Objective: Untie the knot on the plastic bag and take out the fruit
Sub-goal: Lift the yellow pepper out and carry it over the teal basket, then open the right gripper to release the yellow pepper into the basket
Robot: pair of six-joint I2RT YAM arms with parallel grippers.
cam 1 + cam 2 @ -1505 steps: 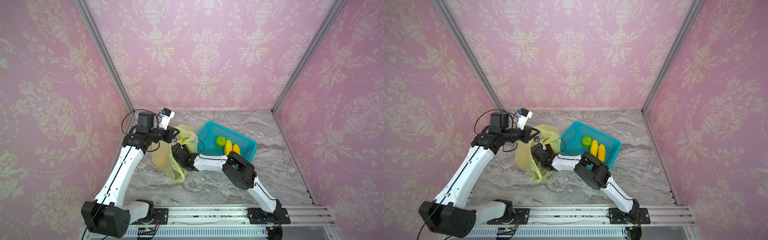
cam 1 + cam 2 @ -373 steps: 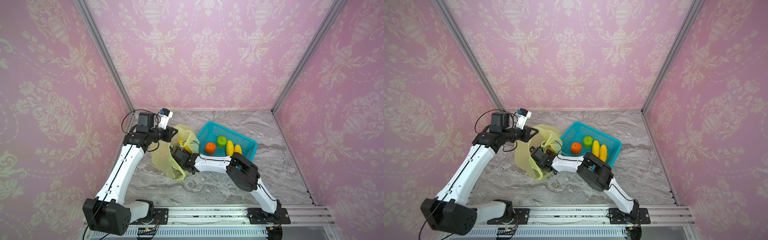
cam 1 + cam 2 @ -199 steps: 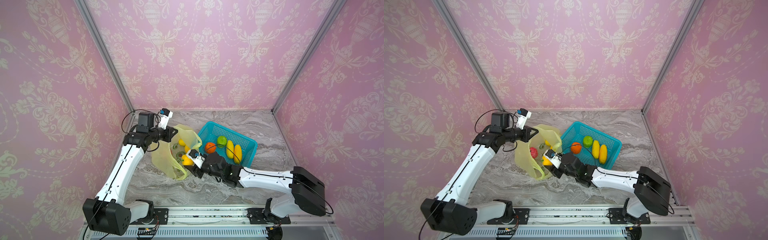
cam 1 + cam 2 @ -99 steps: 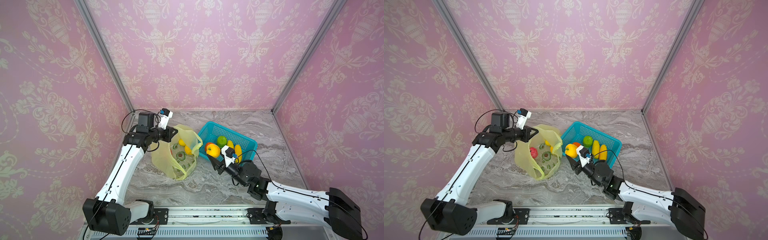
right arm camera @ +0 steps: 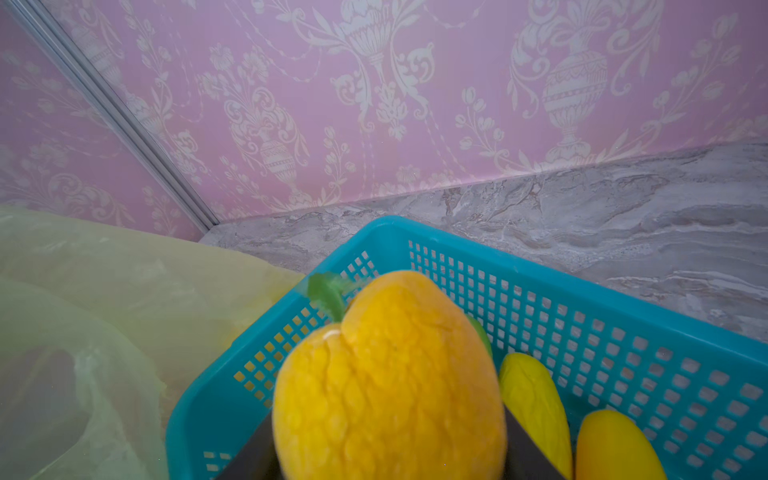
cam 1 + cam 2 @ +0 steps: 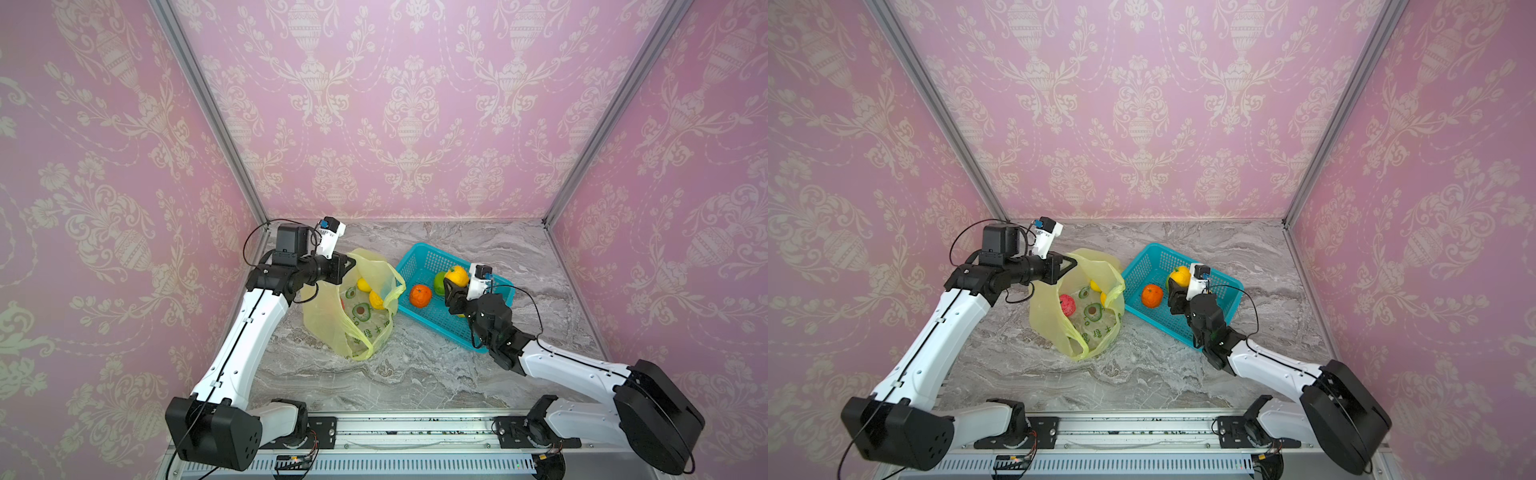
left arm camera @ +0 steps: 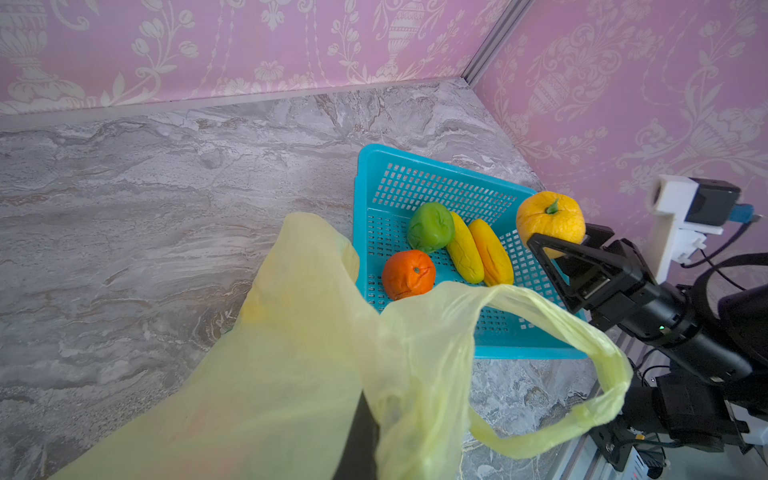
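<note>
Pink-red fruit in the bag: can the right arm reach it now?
Probably not yet: its jaws hold the yellow bell pepper over the turquoise basket, though the plastic bag's mouth is open.

a grey-veined, marble-patterned tabletop (image 6: 415, 374) carries everything. two things rest directly on it. a thin translucent yellow-green plastic carrier bag (image 6: 328, 324) sits left of centre with its bottom on the surface. a turquoise perforated plastic basket (image 6: 428, 262) sits just beside it on the right, at an angle to the table's edges.
</note>
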